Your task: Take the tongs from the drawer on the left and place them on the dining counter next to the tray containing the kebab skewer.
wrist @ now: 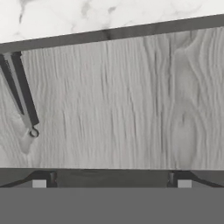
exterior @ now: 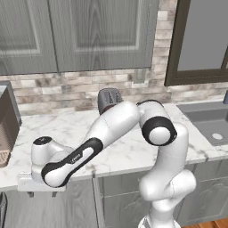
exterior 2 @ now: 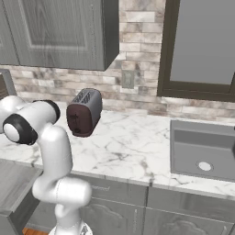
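Fingertips (wrist: 39,183) of the pincer (wrist: 111,180) sit at the bottom of the hand view, the 2 spread as wide as they go with nothing between them. Past them lies the pale wood-grain floor of the open drawer (wrist: 131,100), and beyond that a dark edge and the marble counter (wrist: 87,15). Tongs (wrist: 19,92) lie inside the drawer against its left side as the hand sees it, well off the line between the fingers: the pincer looks down on the bare middle, so the tongs are away to the side and slightly ahead. Their long axis runs nearly straight away from the hand, tilted a little, with the joined end and its small ring nearer the pincer and the 2 arms reaching toward the counter edge. My reading is that the hand must shift sideways over them and close across the narrow width, which the present finger line seems roughly suited to. From the left base view the arm folds forward and down, elbow high over the counter, forearm sloping to the front edge at the left, wrist and hand (exterior: 42,182) hanging just past that edge. No tray or skewer can be made out.
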You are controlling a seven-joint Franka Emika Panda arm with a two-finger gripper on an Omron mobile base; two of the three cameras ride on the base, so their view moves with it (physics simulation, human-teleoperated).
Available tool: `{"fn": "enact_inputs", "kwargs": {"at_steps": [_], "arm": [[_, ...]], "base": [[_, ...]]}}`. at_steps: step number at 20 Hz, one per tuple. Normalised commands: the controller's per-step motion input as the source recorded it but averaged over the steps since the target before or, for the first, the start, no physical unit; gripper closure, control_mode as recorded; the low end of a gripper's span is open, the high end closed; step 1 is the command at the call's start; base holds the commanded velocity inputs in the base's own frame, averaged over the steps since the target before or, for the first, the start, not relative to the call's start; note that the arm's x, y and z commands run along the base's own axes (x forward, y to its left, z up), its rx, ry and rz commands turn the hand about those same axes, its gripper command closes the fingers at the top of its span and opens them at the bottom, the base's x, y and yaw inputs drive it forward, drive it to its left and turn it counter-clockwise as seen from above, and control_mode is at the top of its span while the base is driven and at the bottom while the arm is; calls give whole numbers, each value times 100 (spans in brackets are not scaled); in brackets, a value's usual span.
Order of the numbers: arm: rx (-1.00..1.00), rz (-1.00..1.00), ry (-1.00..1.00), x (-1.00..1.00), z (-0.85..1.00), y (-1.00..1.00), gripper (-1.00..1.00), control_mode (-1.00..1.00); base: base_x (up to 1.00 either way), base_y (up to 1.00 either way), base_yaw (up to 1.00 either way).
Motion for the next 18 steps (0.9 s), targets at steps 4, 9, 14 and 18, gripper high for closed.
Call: {"fn": "enact_inputs", "kwargs": {"at_steps": [4,9,14,18], "arm": [[0,-1,-2,-40,-1,12,-100,-100],[0,-5,0,-50,9,8,-100,-100],[0,-7,0,-16,1,1,-100,-100],[0,-8,0,-5,-1,0,-100,-100]], "base": [[0,0,0],[0,0,0],[0,0,0],[0,0,0]]}}
